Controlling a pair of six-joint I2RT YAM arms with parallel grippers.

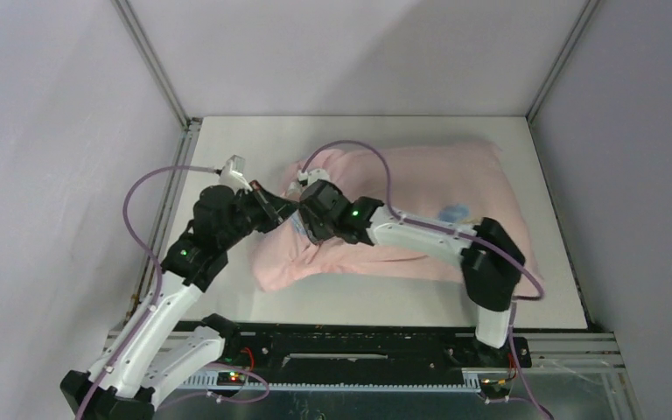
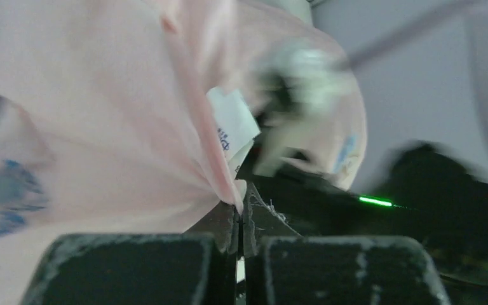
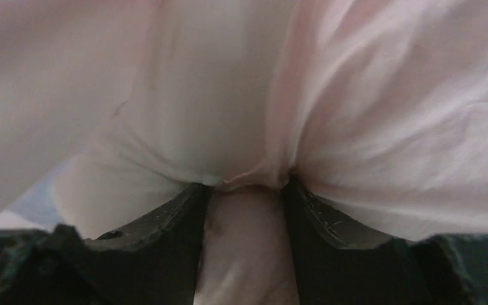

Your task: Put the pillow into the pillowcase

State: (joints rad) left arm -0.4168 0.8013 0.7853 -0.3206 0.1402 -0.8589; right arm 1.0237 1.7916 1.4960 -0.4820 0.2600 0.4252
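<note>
The pale pink pillowcase (image 1: 420, 201) lies plump on the table, bulging with the pillow, which the top view hides. My left gripper (image 1: 282, 210) is at the case's left end, shut on a thin edge of pink fabric (image 2: 229, 184) beside a white printed tag (image 2: 232, 121). My right gripper (image 1: 303, 230) meets it there, reaching across the case. Its fingers (image 3: 165, 222) stand apart with a thick fold of pink fabric (image 3: 246, 254) squeezed between them, creases running out from the tips. Paler, whiter cloth (image 3: 184, 108) lies above the fold; I cannot tell whether it is the pillow.
The white table (image 1: 227, 157) is walled by grey panels on the left, back and right. Bare surface shows left of the case and along the near edge. The right arm's purple cable loops above the case's left end.
</note>
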